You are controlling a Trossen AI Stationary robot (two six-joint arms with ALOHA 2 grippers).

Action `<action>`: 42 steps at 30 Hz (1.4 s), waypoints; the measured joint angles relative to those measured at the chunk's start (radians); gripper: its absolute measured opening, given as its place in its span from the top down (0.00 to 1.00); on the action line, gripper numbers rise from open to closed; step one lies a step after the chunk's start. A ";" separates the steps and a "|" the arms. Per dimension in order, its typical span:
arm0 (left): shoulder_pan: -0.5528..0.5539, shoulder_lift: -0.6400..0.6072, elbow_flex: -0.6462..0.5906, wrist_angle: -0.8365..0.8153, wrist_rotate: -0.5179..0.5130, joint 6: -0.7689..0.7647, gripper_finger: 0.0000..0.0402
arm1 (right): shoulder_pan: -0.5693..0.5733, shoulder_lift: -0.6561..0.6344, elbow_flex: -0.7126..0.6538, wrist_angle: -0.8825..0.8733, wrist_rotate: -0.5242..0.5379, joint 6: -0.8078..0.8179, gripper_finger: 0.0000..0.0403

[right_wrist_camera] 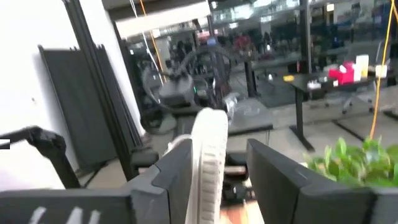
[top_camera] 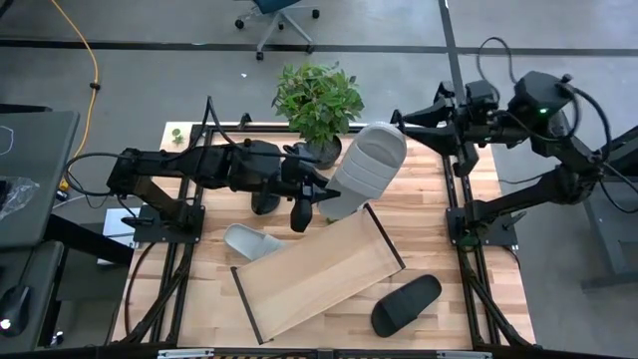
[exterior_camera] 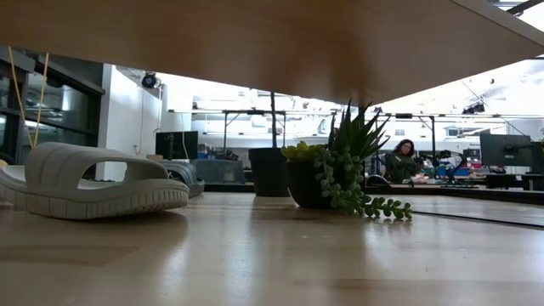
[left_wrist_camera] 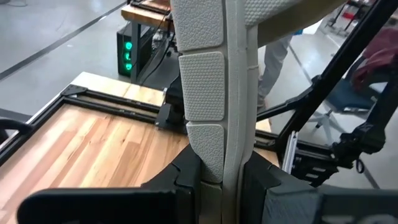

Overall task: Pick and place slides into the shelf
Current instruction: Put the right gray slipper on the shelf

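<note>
1. Three slides show plainly; the shelf (top_camera: 299, 284) lies slantwise on the front half of the table (top_camera: 469, 249), with all three outside it.
2. Left gripper (top_camera: 321, 195) reaches from the left side to the middle of the table, just behind the shelf's far long edge. In the left wrist view the left gripper (left_wrist_camera: 222, 180) has its dark fingers (left_wrist_camera: 186, 177) pressed against both faces of the held grey slide (left_wrist_camera: 205, 81), clamped near one end.
3. From above, the held grey slide (top_camera: 369, 165) is raised off the table and stands up on end, its strap side turned toward the camera. It is over the gap between the potted plant (top_camera: 319, 98) and the shelf's far right corner.
4. Right gripper (top_camera: 401, 121) comes in from the right rear and sits at the upper end of the same slide. In the right wrist view the right gripper (right_wrist_camera: 217, 180) has its fingers (right_wrist_camera: 280, 183) parted on either side of the pale slide edge (right_wrist_camera: 209, 162), with a dark gap on one side, so they are wide rather than clamped.
5. Second grey slide (top_camera: 249, 241) lies flat on the table, just beside the shelf's left end. The low view shows it (exterior_camera: 93, 183) sole down at the left.
6. Black slide (top_camera: 406, 304) lies on the table near the shelf's right front edge, apart from it.
7. The low view shows a potted succulent (exterior_camera: 340, 174) on the table and a seated person (exterior_camera: 404, 160) beyond it.
</note>
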 joint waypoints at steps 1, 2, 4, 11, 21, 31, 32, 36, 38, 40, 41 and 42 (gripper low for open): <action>0.000 0.000 0.000 -0.006 0.000 0.001 0.87 | 0.000 0.004 0.000 -0.007 0.000 0.000 0.64; 0.000 0.000 0.000 -0.011 0.000 0.002 0.87 | 0.000 0.007 0.000 -0.007 0.000 0.000 0.62; 0.000 0.000 0.000 -0.016 0.000 0.003 0.87 | 0.000 0.008 0.000 -0.013 0.000 0.000 0.58; 0.000 0.000 0.000 -0.021 -0.020 0.016 0.87 | 0.000 0.013 0.000 -0.024 -0.001 0.024 0.40; 0.001 0.000 0.000 -0.043 -0.029 0.019 0.87 | 0.000 0.037 0.000 -0.059 -0.016 0.047 0.41; 0.000 0.000 0.000 -0.059 -0.030 0.026 0.87 | 0.000 0.071 -0.001 -0.063 -0.047 0.049 0.55; 0.000 0.000 0.000 -0.060 -0.030 0.026 0.87 | 0.000 0.070 -0.001 -0.062 -0.040 0.047 0.58; 0.000 0.000 0.000 -0.060 -0.032 0.034 0.87 | 0.000 0.070 -0.001 -0.063 -0.017 0.044 0.72; 0.000 0.000 0.000 -0.061 -0.033 0.034 0.87 | 0.000 0.070 -0.001 -0.065 -0.010 0.043 0.80; 0.000 0.000 0.000 -0.063 -0.033 0.034 0.87 | 0.000 0.070 -0.001 -0.069 -0.007 0.041 0.86; 0.000 0.000 0.000 -0.066 -0.033 0.035 0.87 | 0.000 0.070 -0.001 -0.072 -0.007 0.036 0.89; 0.000 -0.001 0.000 -0.069 -0.033 0.040 0.87 | 0.000 0.070 -0.001 -0.074 -0.007 0.034 0.92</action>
